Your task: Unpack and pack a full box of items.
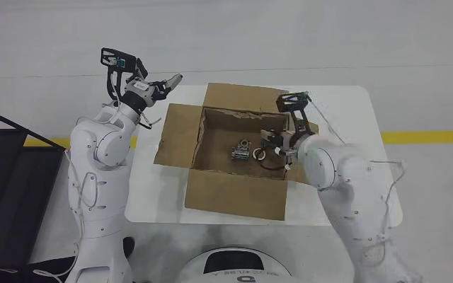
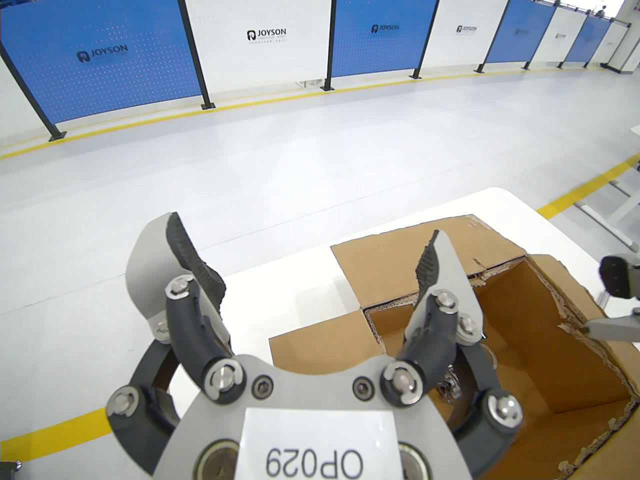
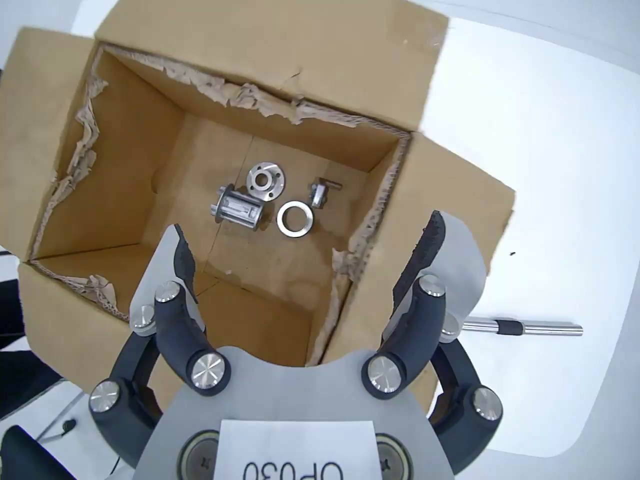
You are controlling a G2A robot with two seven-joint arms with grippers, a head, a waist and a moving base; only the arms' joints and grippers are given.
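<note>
Over the three o'clock wall of the box (image 1: pixel 237 194) hangs the right gripper (image 3: pixel 306 229), fingers spread wide, holding nothing. Down on the box floor lie a pulley (image 3: pixel 237 209), flanged hub (image 3: pixel 265 179), ring (image 3: pixel 295 219) and small bracket (image 3: pixel 322 192), huddled close. The left gripper (image 2: pixel 305 228) sits at ten o'clock from the box, by the corner of the table (image 1: pixel 340 113), also spread and empty.

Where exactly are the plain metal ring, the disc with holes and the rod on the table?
plain metal ring (image 3: pixel 295 234): right wrist view, lower band.
disc with holes (image 3: pixel 270 183): right wrist view, flat face.
rod (image 3: pixel 550 327): right wrist view, shiny shaft.
</note>
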